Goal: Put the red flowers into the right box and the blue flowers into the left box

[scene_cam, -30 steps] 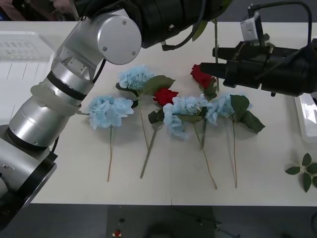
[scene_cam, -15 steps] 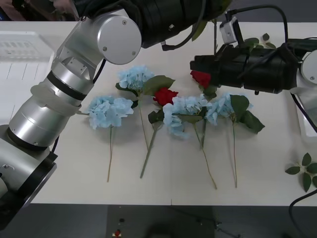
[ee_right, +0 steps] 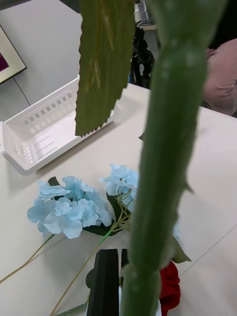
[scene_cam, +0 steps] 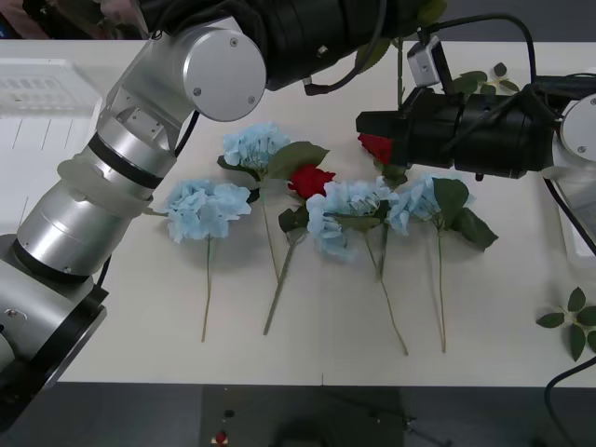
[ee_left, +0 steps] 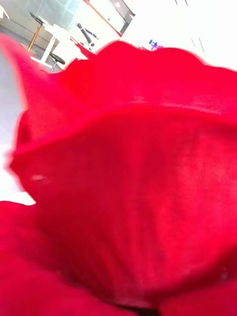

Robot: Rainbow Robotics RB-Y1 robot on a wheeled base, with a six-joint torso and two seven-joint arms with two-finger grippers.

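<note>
L arm raised across table, R arm (scene_cam: 484, 130) level

**White table strewn with flowers**

The flat white table (scene_cam: 484, 307) carried pale blue puffy artificial flowers (scene_cam: 207, 209) in a row across its middle, a deep-red artificial rose (scene_cam: 311, 180) among them. A slatted white plastic tray (scene_cam: 42, 91) sat far left; loose green leaf sprigs (scene_cam: 570, 319) lay near right.

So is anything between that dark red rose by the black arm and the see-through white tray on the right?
Green leaves visible on the table. The deep-red artificial rose is at the right gripper; that black arm stretches over the way to the translucent white plastic tray.
</note>
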